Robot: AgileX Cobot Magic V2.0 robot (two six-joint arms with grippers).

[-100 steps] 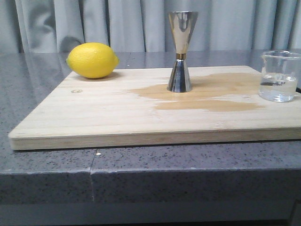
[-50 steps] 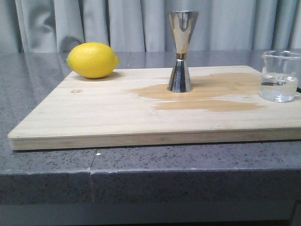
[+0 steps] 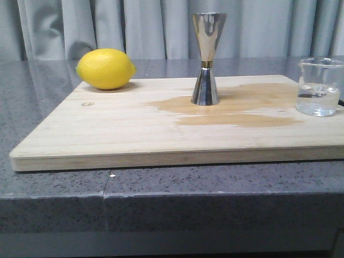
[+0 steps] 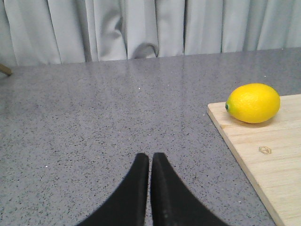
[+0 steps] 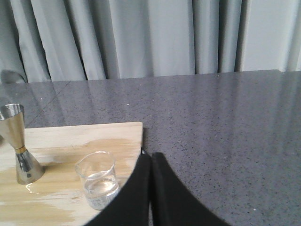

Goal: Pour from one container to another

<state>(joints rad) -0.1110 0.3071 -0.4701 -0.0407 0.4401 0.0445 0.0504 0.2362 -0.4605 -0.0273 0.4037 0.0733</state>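
Observation:
A small clear glass beaker (image 3: 319, 86) with some clear liquid stands upright at the right end of the wooden board (image 3: 118, 129). In the right wrist view the beaker (image 5: 97, 179) sits just beside my right gripper (image 5: 150, 157), which is shut and empty. The steel hourglass jigger (image 3: 206, 59) with a gold waist band stands upright near the board's middle back, on a wet stain; the right wrist view shows the jigger (image 5: 19, 143) too. My left gripper (image 4: 150, 158) is shut and empty over the grey counter, off the board's left side. Neither gripper shows in the front view.
A yellow lemon (image 3: 105, 68) lies on the board's far left corner, and the left wrist view catches the lemon (image 4: 253, 103) as well. A damp patch (image 3: 236, 110) spreads across the board's right half. The grey speckled counter (image 3: 161, 188) surrounds the board; curtains hang behind.

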